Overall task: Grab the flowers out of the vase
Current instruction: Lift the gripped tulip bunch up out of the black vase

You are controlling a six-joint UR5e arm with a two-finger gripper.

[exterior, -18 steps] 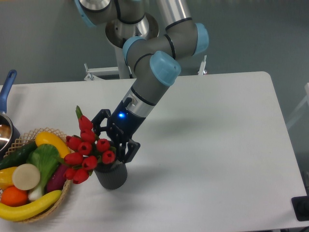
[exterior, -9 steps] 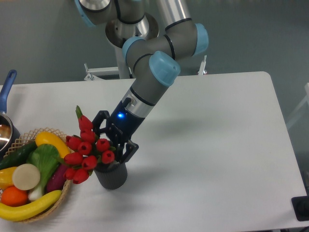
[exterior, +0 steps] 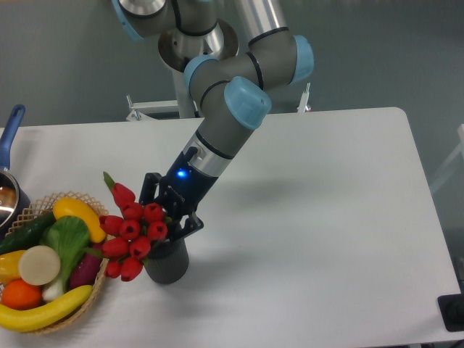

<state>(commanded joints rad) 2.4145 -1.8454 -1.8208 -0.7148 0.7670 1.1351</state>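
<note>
The gripper (exterior: pixel 168 216) reaches down at a slant from the arm (exterior: pixel 230 109) and sits right behind the flowers (exterior: pixel 129 230), its dark fingers (exterior: pixel 190 225) pressed in around the bunch just above the vase (exterior: pixel 167 262). The fingers look drawn in narrow on the stems, though the red buds hide the contact itself. The flowers lean left, out over the vase's mouth, their heads touching or overlapping the basket (exterior: pixel 43 205) rim. The lower stems are hidden, so whether they are out of the vase cannot be told. The vase stands upright near the table's (exterior: pixel 319 217) front edge, left of the middle, just beside the basket. The basket, at the front left corner, holds a banana (exterior: pixel 43 310), an orange (exterior: pixel 20 293) and other produce. A pot (exterior: pixel 9 181) with a blue handle sits at the left edge.
</note>
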